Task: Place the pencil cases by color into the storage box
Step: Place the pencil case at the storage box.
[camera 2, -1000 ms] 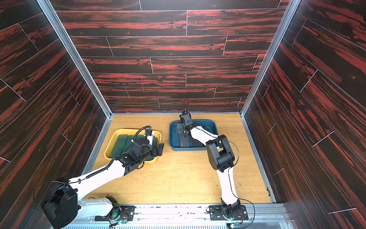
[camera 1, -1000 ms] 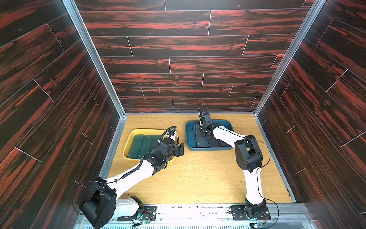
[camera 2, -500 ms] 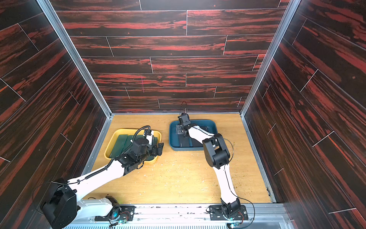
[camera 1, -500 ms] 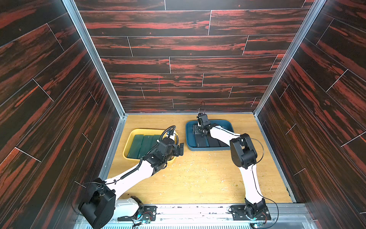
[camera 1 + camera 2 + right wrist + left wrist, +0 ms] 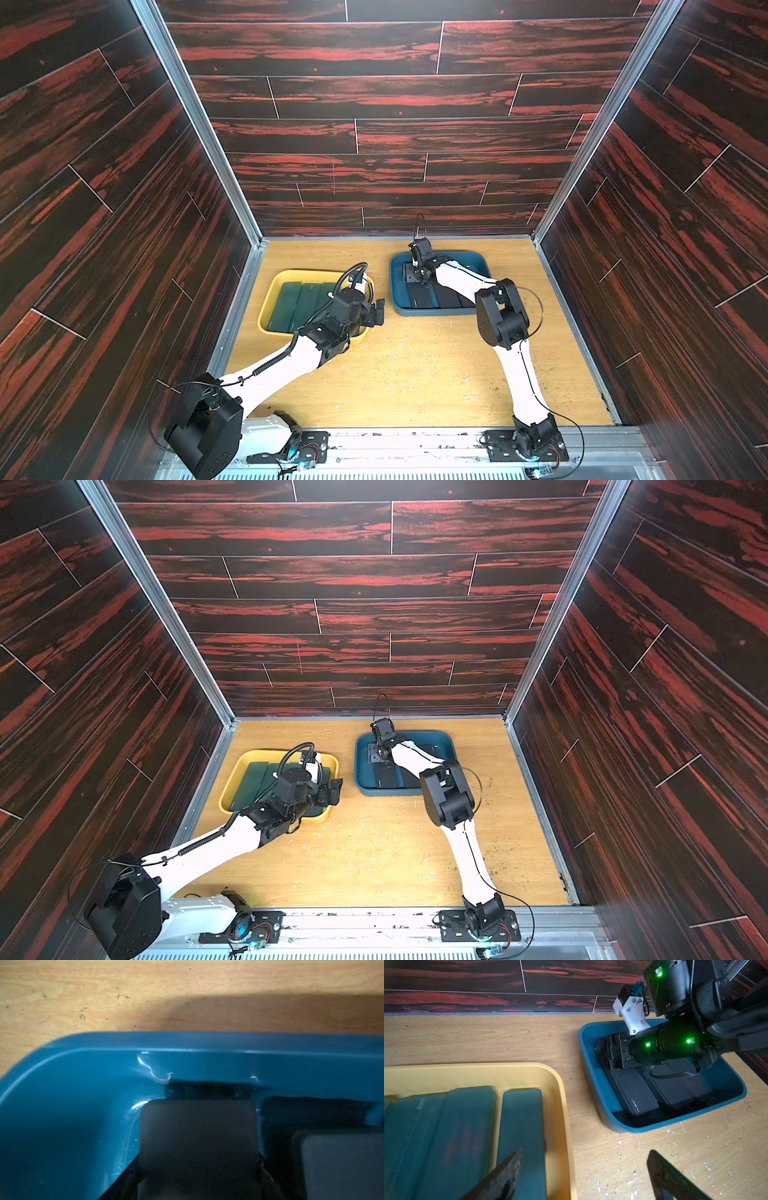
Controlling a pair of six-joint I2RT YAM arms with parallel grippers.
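Inside blue tray (image 5: 596,1084), slim black pencil case (image 5: 633,1088), pale logo (image 5: 635,1104) at end

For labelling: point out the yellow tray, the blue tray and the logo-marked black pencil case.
yellow tray (image 5: 560,1105): left wrist view, rim.
blue tray (image 5: 598,1088): left wrist view, wall.
black pencil case (image 5: 633,1088): left wrist view, lid.
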